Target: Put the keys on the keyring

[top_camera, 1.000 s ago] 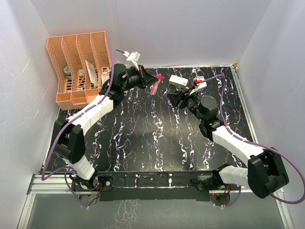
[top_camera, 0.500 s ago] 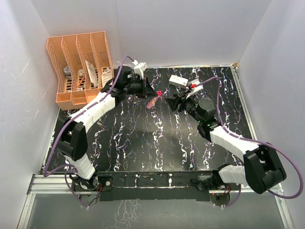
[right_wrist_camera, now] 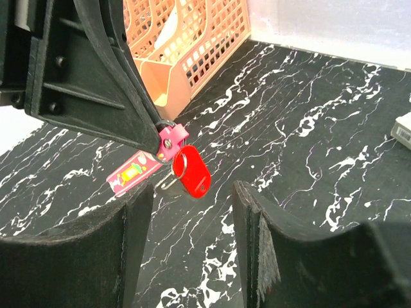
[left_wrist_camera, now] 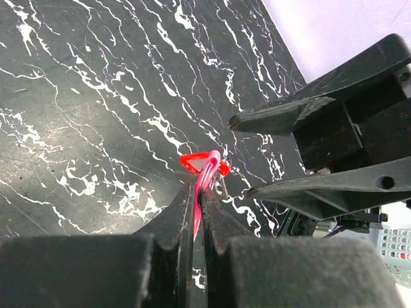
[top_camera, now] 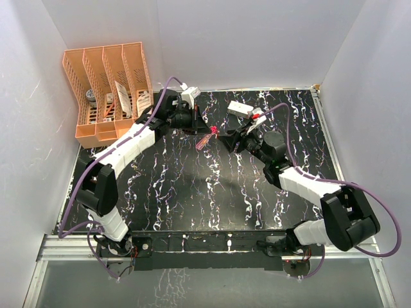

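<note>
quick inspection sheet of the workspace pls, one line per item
surface: black white-veined table, nothing loose seen in the middle
job's things: red key hangs with the keyring, off the table; pale metal behind it, unclear
clutter: white box near the far edge
grippers: left tool shut on the keyring's pink end; right tool open, facing the red key
cables: purple cable looped over each arm
surroundings: orange file rack far left, white walls

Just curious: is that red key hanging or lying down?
Hanging: the red key dangles clear of the table from the keyring pinched in the left gripper.
</note>
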`<state>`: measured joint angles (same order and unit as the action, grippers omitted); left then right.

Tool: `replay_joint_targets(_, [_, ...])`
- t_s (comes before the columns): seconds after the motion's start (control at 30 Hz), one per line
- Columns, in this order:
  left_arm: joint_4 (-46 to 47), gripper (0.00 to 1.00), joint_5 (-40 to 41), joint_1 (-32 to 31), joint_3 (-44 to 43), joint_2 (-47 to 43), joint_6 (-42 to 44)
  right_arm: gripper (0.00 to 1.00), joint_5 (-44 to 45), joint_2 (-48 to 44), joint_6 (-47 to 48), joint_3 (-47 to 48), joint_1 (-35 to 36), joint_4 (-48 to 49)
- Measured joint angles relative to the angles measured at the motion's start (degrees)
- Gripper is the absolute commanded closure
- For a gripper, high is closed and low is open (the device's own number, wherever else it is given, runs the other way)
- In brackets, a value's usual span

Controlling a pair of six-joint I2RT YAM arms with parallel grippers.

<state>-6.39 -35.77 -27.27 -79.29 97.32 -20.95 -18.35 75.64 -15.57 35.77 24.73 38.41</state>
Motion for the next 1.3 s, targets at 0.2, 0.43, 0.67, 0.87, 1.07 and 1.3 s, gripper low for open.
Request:
replay_joint_targets(0.2, [-0.3,1.0,-0.7,0.0,-0.9,0.0,0.2,0.49,-1.6,1.3,-1.5,0.0,0.0,0.8])
replay_joint_targets(0.43, [-0.3,1.0,-1.1,-0.2,-1.0,0.0,0.1,0.48,-2.6,1.7,-2.1,0.0,0.4,1.3])
replay_joint_targets(0.67, [-1.4,1.0,-1.4,-0.8,-1.7,0.0,0.2,0.55,-2.4,3.3,-2.6,0.1,0.8,1.8])
replay_joint_targets(0.87, [-2.4,1.0,-1.8,-1.5,-2.1,0.0,0.6,0.53,-1.5,3.6,-2.8,0.1,0.8,2.3])
replay_joint_targets(1.07, [-3.2,1.0,-2.0,-1.7,-2.1,0.0,0.8,0.62,-1.3,3.6,-2.7,0.1,0.8,2.6])
replay_joint_targets(1.3, [-5.3,1.0,-1.9,-1.7,-2.6,0.0,1.5,0.82,-0.1,4.1,-2.1,0.1,1.0,2.6])
